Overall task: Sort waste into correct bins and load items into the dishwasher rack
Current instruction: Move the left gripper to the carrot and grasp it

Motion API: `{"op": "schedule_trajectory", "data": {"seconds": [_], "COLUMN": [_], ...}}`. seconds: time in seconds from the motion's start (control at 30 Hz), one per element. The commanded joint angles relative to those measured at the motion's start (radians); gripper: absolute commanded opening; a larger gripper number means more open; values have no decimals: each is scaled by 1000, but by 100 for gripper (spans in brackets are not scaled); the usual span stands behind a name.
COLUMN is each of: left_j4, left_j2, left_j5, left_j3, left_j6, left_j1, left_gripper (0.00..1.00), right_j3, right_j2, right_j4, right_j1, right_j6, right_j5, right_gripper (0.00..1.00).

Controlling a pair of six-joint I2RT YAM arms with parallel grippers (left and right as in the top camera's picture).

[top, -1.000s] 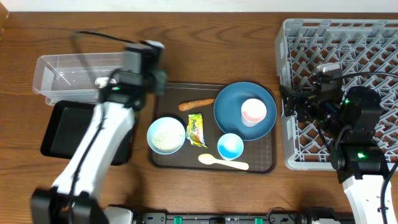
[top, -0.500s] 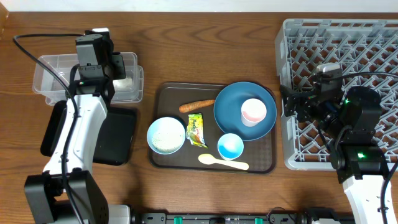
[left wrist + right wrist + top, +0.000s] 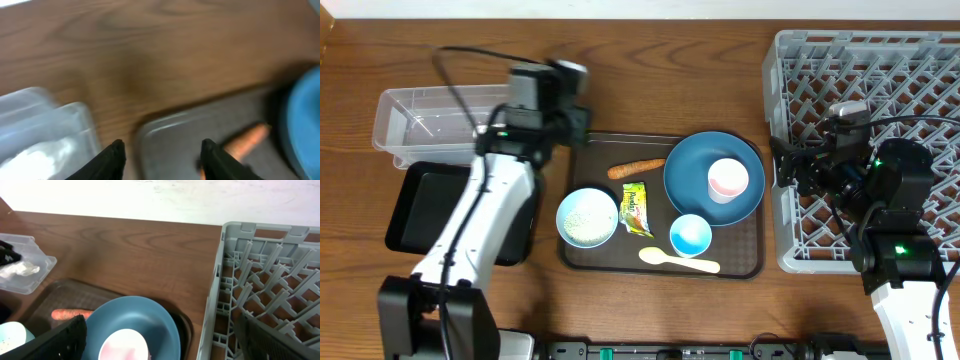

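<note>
1. Wood tabletop (image 3: 650, 70) under both arms. The left gripper (image 3: 162, 150) hangs over the back-left corner of the brown tray (image 3: 750, 268), jaws parted and empty. The left wrist view is blurred.
2. The carrot piece (image 3: 247, 140) lies just ahead, close to the dark-blue plate (image 3: 695, 190). Risk: a wide approach clips the plate rim, or the carrot rolls away.
3. The tissue (image 3: 20, 270) sits in the clear tub (image 3: 410, 110).
4. The snack packet (image 3: 636, 210) lies flat. Risk: fingers scrape the tray and skid off it.
5. The right gripper (image 3: 162, 335) is wide open and empty by the rack (image 3: 880, 60). Risk: both arms meet over the tray.
6. The cup (image 3: 728, 180) stands on the plate. Risk: lifting the plate first tips it.
</note>
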Motion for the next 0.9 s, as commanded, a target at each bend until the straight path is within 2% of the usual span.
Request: {"op": "schedule_trajectory", "data": {"seconds": [0.0,0.13,0.5,0.7,0.8,0.87], "left_j4": [-21,-35,-34,-5,-5,-5], "left_j2": [64,132,324,388,392,392], "left_j5": [28,35,42,31,-5,-27], "left_j3": [3,3,3,3,3,3], "left_j6": [102,102,116,116,116,116], "left_j1": [-43,-95,-206,-214,-214,-214], "left_gripper": [56,60,61,61,54,40], "right_j3": [25,25,25,25,25,25], "right_j2": [0,0,0,0,0,0], "right_j4": [-1,-1,-1,-1,-1,-1], "right_j1": [16,16,16,16,16,16], "right_j6": [11,11,11,11,11,11], "right_j5": [-7,-7,-7,-7,-7,-7], "right_gripper": [94,94,94,94,94,94]}}
